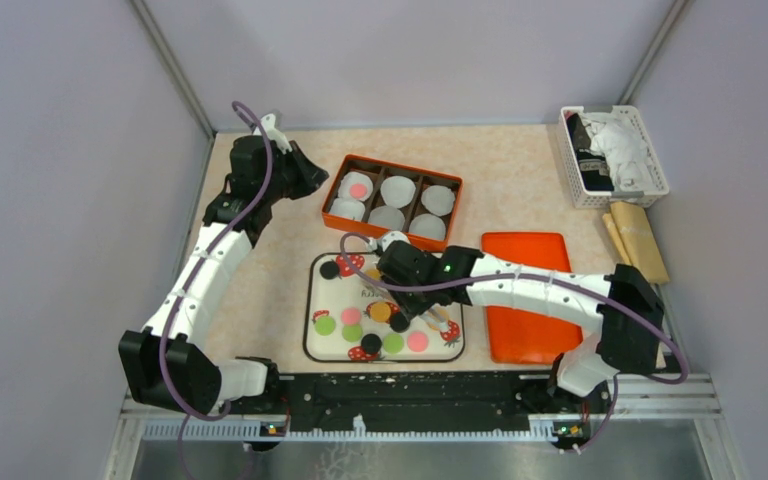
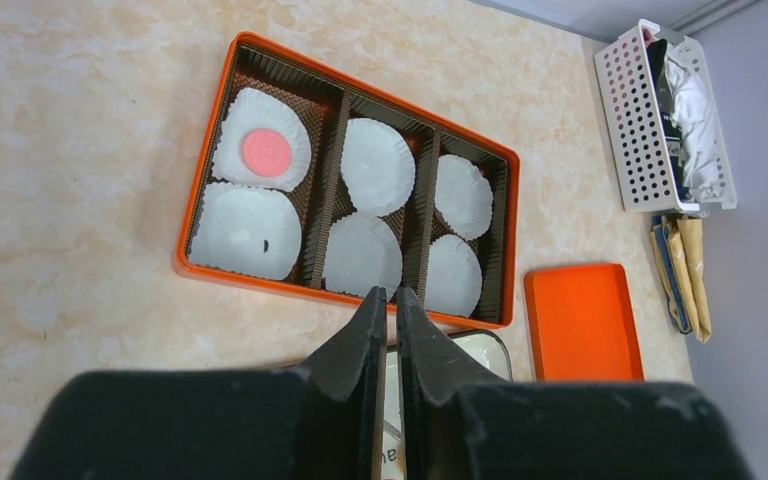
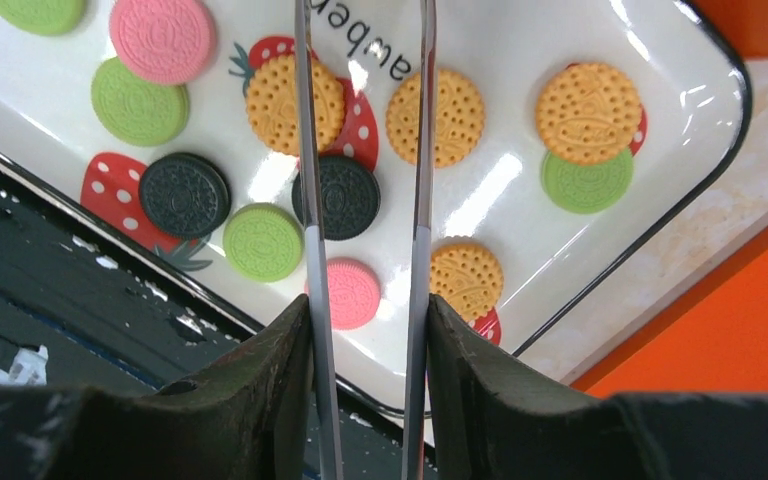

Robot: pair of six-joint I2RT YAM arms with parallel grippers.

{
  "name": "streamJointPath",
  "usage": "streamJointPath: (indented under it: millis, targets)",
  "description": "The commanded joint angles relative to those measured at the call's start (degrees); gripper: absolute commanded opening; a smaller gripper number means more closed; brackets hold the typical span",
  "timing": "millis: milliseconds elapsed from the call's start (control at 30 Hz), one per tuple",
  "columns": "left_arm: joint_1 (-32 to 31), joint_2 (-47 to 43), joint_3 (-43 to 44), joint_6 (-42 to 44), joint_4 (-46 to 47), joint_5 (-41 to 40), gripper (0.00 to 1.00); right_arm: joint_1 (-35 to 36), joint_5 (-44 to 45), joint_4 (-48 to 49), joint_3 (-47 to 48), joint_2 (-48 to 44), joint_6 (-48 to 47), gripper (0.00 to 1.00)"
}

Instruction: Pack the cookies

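**Packing station, top and wrist views.** A white strawberry-print plate [image 3: 520, 45] lies near the front edge of the table [image 2: 80, 120], ahead of the two arm bases. In the right wrist view the plate carries twelve cookies, all lying flat: four orange cookies [image 3: 435, 117], four green cookies [image 3: 138, 100], two pink cookies [image 3: 160, 38] and two black cookies [image 3: 183, 195]. One orange disc overlaps a green one toward one end of the plate. The top view shows one further black cookie [image 1: 329, 269] at the plate's far left corner. The right gripper [image 3: 363, 40] hovers over the middle of the plate with a pair of tongs clamped in its jaws. One black disc lies beneath the gap, partly behind one arm of the tongs. Just beyond the plate sits one orange box [image 2: 260, 283] divided into three compartments. Each compartment holds two of the six white paper cups [image 2: 378, 165]. A single packed cookie [image 2: 266, 152], pink, rests in the far left cup, and the other five cups hold none. The left gripper [image 2: 388, 292] is raised beyond the plate's far left corner, beside the left end of the box. Its fingers are drawn together to a narrow slit and grasp nothing. One orange lid [image 2: 582, 320] lies flat just right of the plate. Well beyond the plate to the right stands one white perforated basket [image 2: 625, 130] holding white and dark cloth. Brown packets [image 1: 640, 240] lie beside it, but their number cannot be told.
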Motion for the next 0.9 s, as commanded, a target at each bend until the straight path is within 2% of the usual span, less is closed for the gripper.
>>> streamJointPath:
  millis: [0,200,433,667,867]
  targets:
    - [0.14,-1.79,-0.09,0.6,2.17,0.12,0.13,0.62,4.87,1.06,5.55,-3.4,-0.78,0.19]
    - [0.48,-1.97,-0.04,0.71,2.17,-0.33,0.13,0.55,9.15,0.06,11.63,-3.68,-3.2,0.16]
    - [0.67,-1.75,0.34,1.09,2.15,-0.49,0.13,-0.23,16.67,2.0,17.72,1.28,-7.24,0.15]
    - [0.94,-0.91,0.31,1.76,2.09,-0.63,0.14,-7.22,12.35,9.64,21.79,7.51,-10.97,0.15]
    - [1.29,-0.63,0.3,2.15,1.87,-0.99,0.14,-8.75,11.5,11.45,27.62,15.11,-13.97,0.15]
